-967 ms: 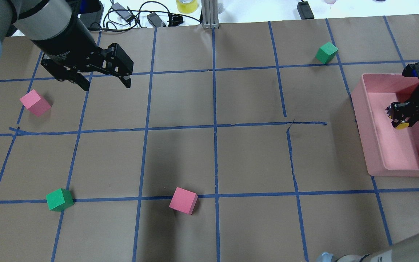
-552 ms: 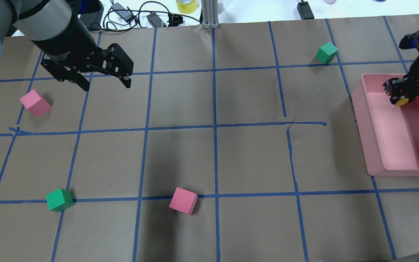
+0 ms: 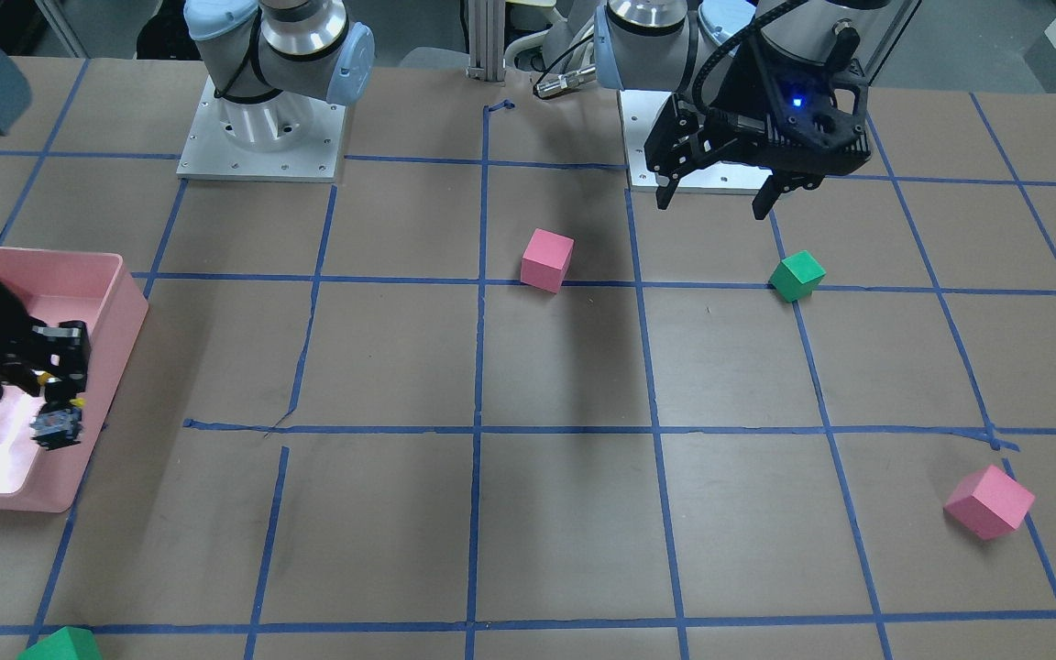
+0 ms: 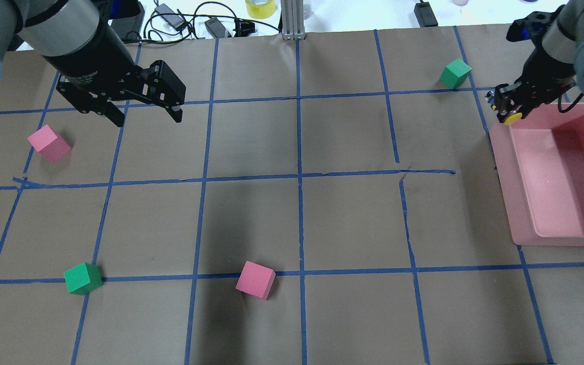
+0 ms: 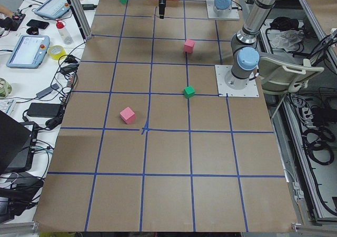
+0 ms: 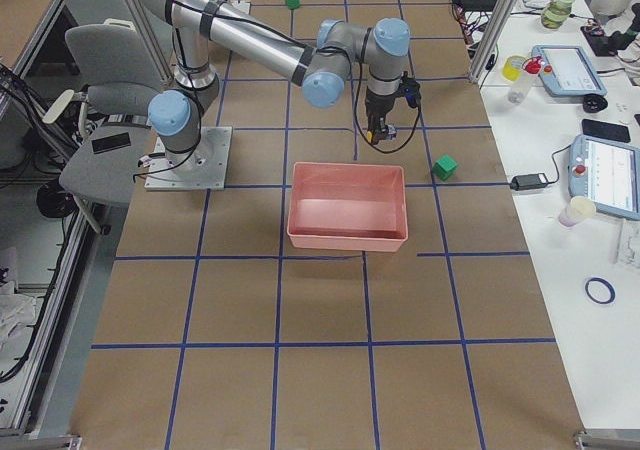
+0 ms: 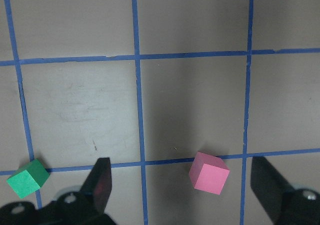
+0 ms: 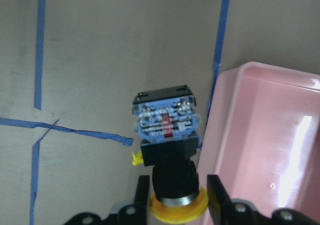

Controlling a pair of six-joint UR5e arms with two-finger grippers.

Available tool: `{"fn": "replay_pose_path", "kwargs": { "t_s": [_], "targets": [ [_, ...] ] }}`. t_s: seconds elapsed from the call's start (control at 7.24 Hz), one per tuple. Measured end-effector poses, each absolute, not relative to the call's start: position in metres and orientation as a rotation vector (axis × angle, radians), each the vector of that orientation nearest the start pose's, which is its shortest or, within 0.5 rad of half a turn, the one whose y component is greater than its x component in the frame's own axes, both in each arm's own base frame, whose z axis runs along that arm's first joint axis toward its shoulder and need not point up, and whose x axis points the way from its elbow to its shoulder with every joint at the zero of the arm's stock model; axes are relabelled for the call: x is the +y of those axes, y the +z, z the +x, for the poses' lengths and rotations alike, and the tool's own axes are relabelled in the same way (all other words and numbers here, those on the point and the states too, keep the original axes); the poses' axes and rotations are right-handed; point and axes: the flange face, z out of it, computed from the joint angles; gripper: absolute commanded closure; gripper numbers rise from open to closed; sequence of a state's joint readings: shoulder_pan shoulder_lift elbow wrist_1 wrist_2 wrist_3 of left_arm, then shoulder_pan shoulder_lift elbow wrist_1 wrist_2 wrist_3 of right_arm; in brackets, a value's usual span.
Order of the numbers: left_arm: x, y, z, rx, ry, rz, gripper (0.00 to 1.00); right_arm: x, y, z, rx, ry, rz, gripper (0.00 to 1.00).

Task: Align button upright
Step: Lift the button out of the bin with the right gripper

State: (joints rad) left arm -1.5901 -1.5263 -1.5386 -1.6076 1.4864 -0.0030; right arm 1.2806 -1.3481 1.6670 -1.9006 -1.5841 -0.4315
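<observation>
Over by the bin's (image 4: pixel 502 172) far corner, the right gripper (image 8: pixel 179 197) is clenched on the button (image 8: pixel 165 130), its fingers (image 8: pixel 142 195) pinching the yellow cap. The button is clear of the table (image 4: pixel 322 223), hanging just outside the bin wall. Its yellow cap is tucked up toward the wrist and the contact block points away, down toward the table as far as I can tell. So the pick-up looks done, and the thing seems close to upright in the grasp. What's left, I'd say, is lowering it onto its block, letting go, and seeing that it stands. The left gripper (image 4: pixel 148 120) hangs wide open above the table, well apart, holding nothing.
</observation>
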Motion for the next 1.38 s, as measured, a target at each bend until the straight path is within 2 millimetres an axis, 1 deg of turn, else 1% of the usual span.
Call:
{"fn": "replay_pose_path", "kwargs": {
  "t_s": [0.14, 0.41, 0.69, 0.83, 0.97, 1.24, 1.38],
  "targets": [
    [-0.473, 0.522, -0.151, 3.226, -0.062, 0.029, 0.00, -0.584, 0.351, -0.002, 3.141, -0.009, -0.217, 1.00],
    [-0.473, 0.521, -0.151, 3.226, -0.059, 0.029, 0.00, -0.582, 0.342, 0.078, 3.138, 0.002, -0.176, 1.00],
    [-0.472, 0.521, -0.151, 3.226, -0.056, 0.028, 0.00, -0.571, 0.335, 0.150, 3.140, 0.004, -0.128, 1.00],
    [-0.472, 0.521, -0.151, 3.226, -0.056, 0.028, 0.00, -0.567, 0.329, 0.176, 3.141, 0.001, -0.099, 1.00],
    [-0.472, 0.521, -0.151, 3.226, -0.055, 0.028, 0.00, -0.567, 0.318, 0.196, 3.140, -0.004, -0.091, 1.00],
    [-0.471, 0.522, -0.150, 3.225, -0.056, 0.027, 0.00, -0.569, 0.290, 0.229, 3.140, 0.002, -0.046, 1.00],
    [-0.471, 0.522, -0.150, 3.225, -0.055, 0.028, 0.00, -0.568, 0.274, 0.249, 3.139, -0.004, -0.010, 1.00]
  ]
}}
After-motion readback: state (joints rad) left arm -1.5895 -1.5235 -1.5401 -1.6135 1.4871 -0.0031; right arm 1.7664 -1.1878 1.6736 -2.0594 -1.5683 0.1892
